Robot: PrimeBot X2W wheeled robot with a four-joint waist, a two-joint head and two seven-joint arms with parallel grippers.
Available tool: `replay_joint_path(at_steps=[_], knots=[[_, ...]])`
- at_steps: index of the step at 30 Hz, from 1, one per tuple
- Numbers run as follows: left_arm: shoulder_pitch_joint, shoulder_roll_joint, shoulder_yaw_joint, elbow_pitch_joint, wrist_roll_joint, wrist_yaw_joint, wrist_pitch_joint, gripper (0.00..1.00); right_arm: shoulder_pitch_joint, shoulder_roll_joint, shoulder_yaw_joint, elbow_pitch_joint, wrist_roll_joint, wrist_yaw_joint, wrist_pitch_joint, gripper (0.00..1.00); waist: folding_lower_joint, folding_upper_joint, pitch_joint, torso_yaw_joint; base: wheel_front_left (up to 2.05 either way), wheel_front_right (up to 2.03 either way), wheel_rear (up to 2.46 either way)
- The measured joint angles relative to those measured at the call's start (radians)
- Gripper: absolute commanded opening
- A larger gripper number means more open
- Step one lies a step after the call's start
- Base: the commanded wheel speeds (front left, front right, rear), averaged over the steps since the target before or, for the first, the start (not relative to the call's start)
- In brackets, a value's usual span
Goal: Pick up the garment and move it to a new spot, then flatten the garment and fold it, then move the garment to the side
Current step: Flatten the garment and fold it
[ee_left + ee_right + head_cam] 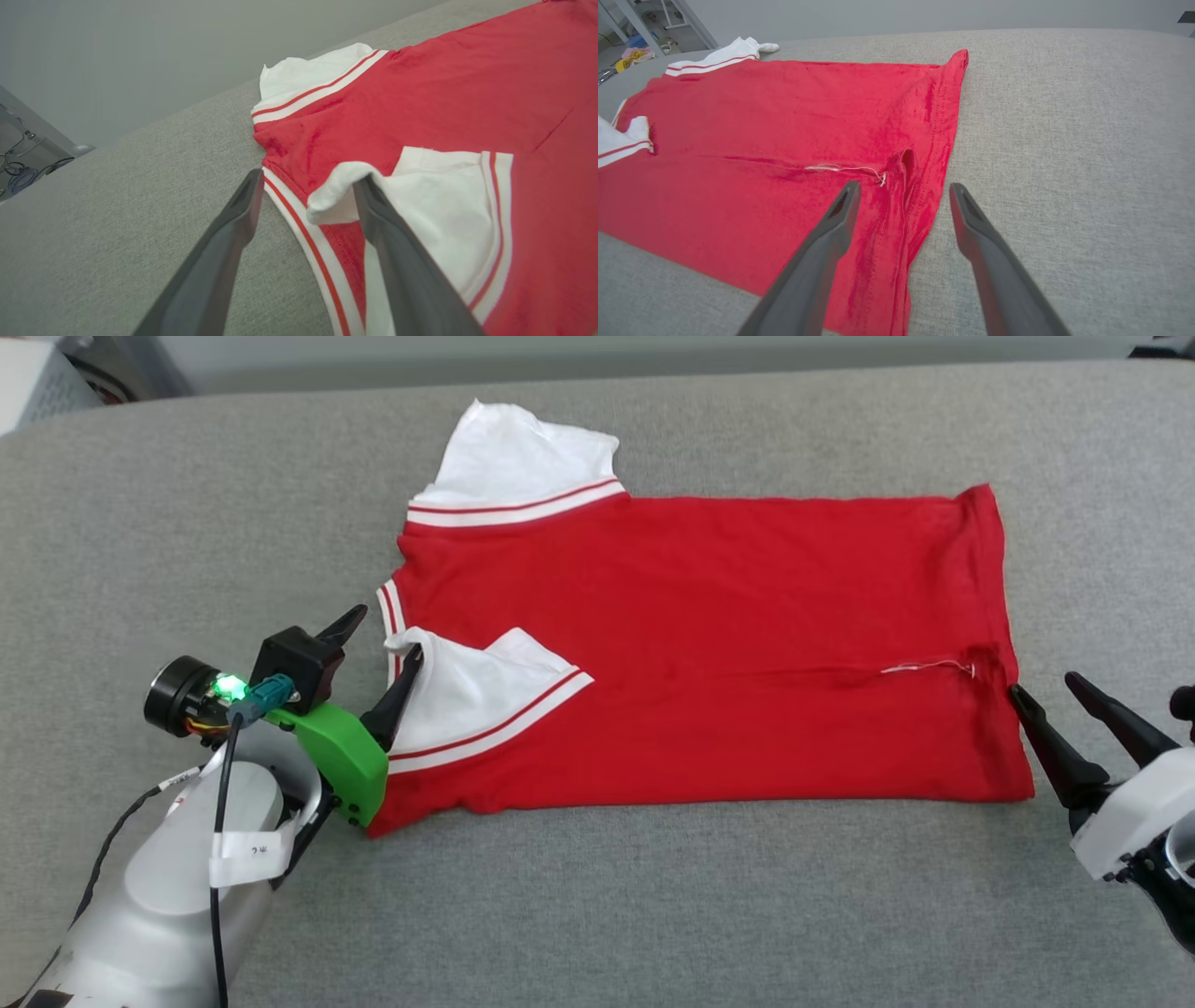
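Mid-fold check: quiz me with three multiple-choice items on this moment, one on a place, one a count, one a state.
1. The right gripper stands at the garment's: A collar; B hem; C middle.
2. White sleeves in the head view: A one; B three; C two.
3. The left gripper is: A open; B shut on a sleeve; C shut on nothing.
Answers: 1 B, its fingers point at the hem; 2 C, the far sleeve sticks out, the near sleeve lies folded on the red body; 3 A, its fingers stand apart.
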State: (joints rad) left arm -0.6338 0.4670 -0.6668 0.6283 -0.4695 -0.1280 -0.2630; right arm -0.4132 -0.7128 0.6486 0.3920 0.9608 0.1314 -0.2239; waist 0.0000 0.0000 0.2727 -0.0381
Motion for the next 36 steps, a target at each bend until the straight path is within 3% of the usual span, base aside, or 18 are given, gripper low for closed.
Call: replay_joint_path(at_steps=[4,8,17,23,28,36], knots=[[0.000,0.028,-0.027,-0.030,-0.036,0.000,0.022,1.00,0.043,-0.013,-0.051,-0.033,-0.028,0.000,-0.001,1.00,0.0000,0.0000,-0.044,0.007,0.00,0.00,0.00],[-0.005,0.070,-0.092,-0.136,-0.170,0.000,0.146,1.00,0.078,-0.019,-0.102,-0.071,-0.070,0.000,0.025,1.00,0.0000,0.0000,-0.084,0.014,0.00,0.00,0.00],[-0.078,0.185,-0.190,-0.282,-0.472,0.000,0.662,1.00,0.148,0.018,-0.210,-0.141,-0.150,0.000,0.132,1.00,0.0000,0.0000,-0.115,0.032,0.00,0.00,0.00],[-0.112,0.199,-0.227,-0.293,-0.548,0.000,0.866,1.00,0.169,0.063,-0.262,-0.177,-0.195,0.000,0.179,1.00,0.0000,0.0000,-0.107,0.027,0.00,0.00,0.00],[-0.112,0.198,-0.275,-0.276,-0.556,0.001,0.952,1.00,0.170,0.091,-0.294,-0.200,-0.214,0.000,0.206,1.00,0.0000,0.0000,-0.086,0.018,0.00,0.00,0.00],[-0.113,0.175,-0.304,-0.164,-0.534,0.006,0.950,1.00,0.165,0.125,-0.300,-0.229,-0.244,0.000,0.238,1.00,0.0000,0.0000,-0.027,-0.003,0.00,0.00,0.00]])
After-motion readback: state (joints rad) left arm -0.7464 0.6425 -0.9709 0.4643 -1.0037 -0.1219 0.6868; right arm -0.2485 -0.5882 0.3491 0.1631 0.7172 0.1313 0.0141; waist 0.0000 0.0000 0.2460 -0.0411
